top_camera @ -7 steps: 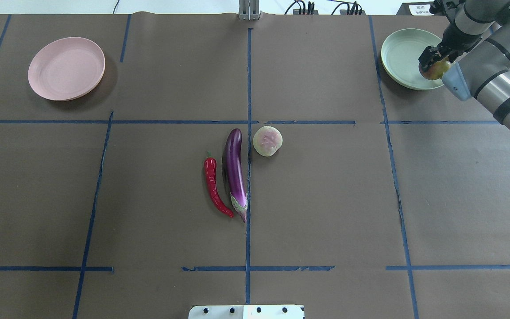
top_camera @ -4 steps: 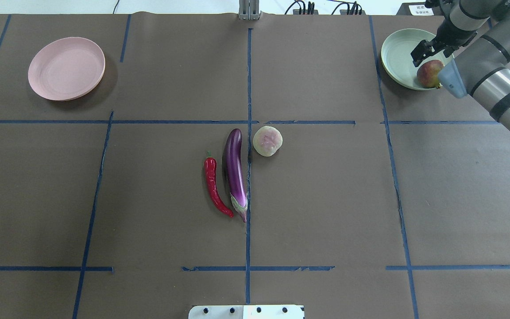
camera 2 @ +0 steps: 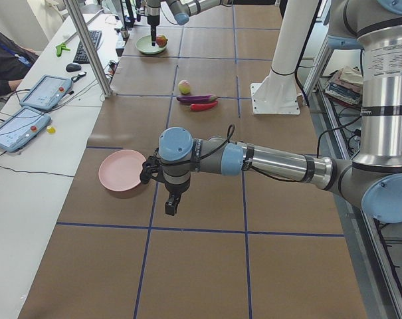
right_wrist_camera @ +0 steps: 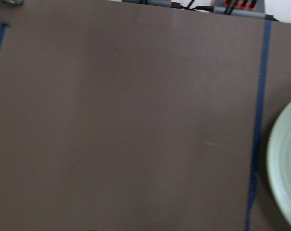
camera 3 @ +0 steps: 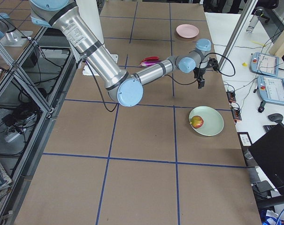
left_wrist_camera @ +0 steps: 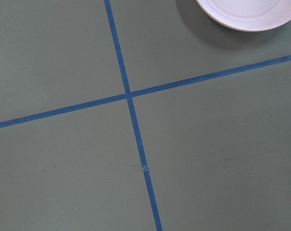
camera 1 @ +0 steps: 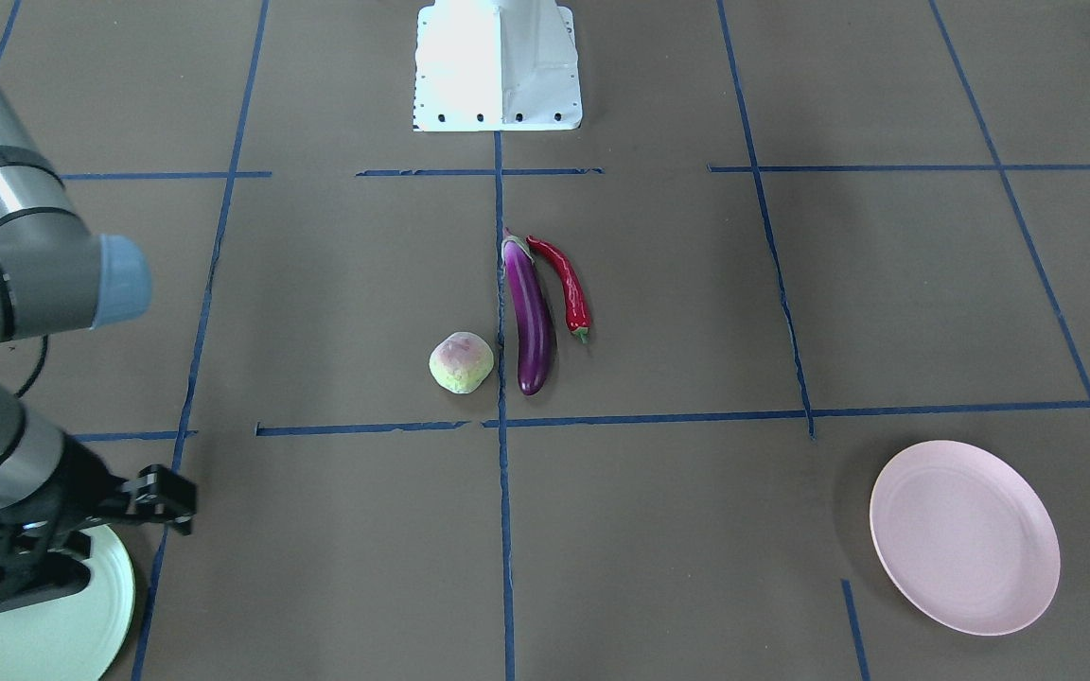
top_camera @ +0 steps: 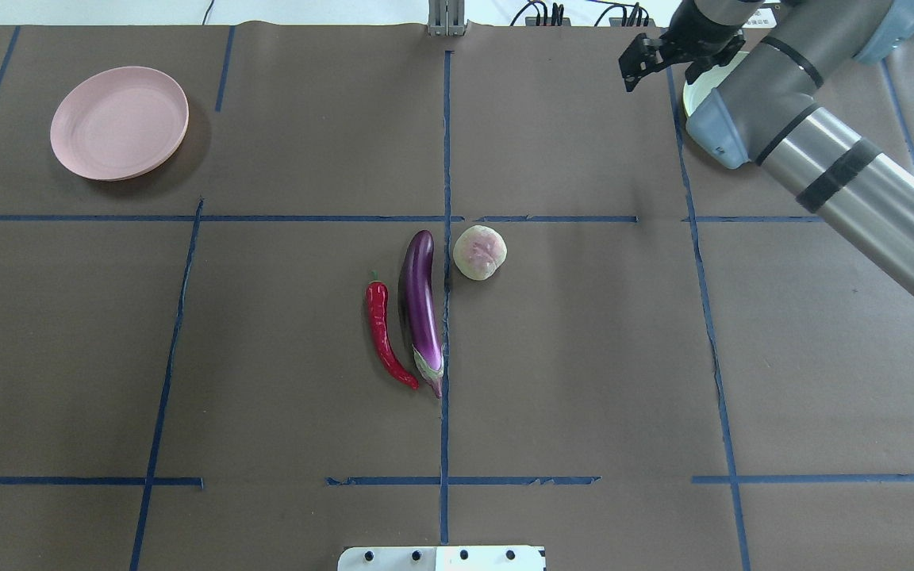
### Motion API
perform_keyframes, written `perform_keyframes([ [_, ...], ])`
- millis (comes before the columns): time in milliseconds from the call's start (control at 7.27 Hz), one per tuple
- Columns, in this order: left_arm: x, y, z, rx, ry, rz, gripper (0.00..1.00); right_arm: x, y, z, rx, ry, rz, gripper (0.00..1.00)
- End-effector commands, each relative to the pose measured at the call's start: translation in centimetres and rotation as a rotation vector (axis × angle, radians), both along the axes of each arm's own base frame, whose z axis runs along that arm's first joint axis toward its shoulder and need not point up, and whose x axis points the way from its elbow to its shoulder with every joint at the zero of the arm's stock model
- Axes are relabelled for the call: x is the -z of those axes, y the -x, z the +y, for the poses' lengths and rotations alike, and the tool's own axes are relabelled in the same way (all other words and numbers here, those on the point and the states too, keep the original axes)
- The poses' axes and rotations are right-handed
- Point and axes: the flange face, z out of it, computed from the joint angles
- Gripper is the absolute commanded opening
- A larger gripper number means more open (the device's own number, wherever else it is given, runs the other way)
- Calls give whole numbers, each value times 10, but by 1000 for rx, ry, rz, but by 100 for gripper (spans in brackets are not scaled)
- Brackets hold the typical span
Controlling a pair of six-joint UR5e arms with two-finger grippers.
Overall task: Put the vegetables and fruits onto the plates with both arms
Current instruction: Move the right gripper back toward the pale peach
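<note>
Overhead exterior view places the right gripper [top_camera: 643, 59] above bare tabletop [top_camera: 584, 357], just beside the mint green plate [camera 3: 212, 123]; its jaws are spread and hold nothing. The pomegranate-like fruit [camera 3: 196, 122] lies on that plate, clear of the jaws. The left gripper [camera 2: 172, 203] hangs near the pink plate [top_camera: 119, 121], on which no item lies; whether its jaws are released or clenched cannot be told. The pale green fruit [top_camera: 479, 252], eggplant [top_camera: 420, 305] and chili pepper [top_camera: 382, 333] lie grouped mid-tabletop, well apart from both sets of jaws. Judged from this layout, one fruit is placed and the reach for the second is in hand. The next move calls for centring the right jaws over the pale green fruit, descending astride it, then closing. The vegetables lie nearly touching, so left jaws taking the chili pepper must avoid the eggplant.
</note>
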Motion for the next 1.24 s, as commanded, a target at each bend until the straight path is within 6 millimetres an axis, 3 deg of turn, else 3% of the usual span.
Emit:
perform_keyframes([
  [0,0,0,0,1,2,0,100,112,114,65,-44,44,-36,100],
  [138,0,0,0,1,2,0,100,133,162,99,-19,-2,-25,100],
  [413,0,0,0,0,0,0,100,143,225,157,52,-39,10,100],
  [550,0,0,0,0,0,0,100,128,238,168,72,-51,37,100],
  [825,-1,-1,0,-2,4,0,100,101,239,170,131,-84,81,100],
  [1101,-2,-1,0,-2,5,0,100,93,243,174,167,-92,123,100],
])
